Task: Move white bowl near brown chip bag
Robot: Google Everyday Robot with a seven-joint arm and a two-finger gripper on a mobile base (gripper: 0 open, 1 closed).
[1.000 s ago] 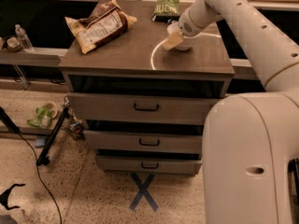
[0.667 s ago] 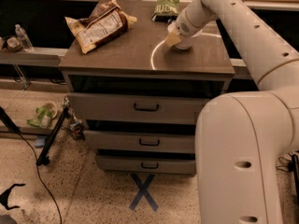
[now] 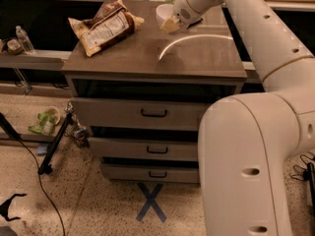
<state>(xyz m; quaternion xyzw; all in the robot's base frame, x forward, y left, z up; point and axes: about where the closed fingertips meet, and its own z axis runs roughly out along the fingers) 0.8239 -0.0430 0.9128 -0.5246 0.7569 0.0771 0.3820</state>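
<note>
Carrying looks to be the step in hand: the tool pinches the white bowl by its rim at the worktop's far side, apart from the brown chip bag, so next it should travel toward the bag and set down beside it.

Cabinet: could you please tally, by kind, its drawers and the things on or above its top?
Drawers: 3
Chip bags: 2, the brown chip bag, lying at the left rear of the cabinet top, and a green one at the far rear edge, mostly hidden
Bowls: 1, the white bowl, held in the pincer over the rear of the top
Total: 6; the arm may hide more behind it.
</note>
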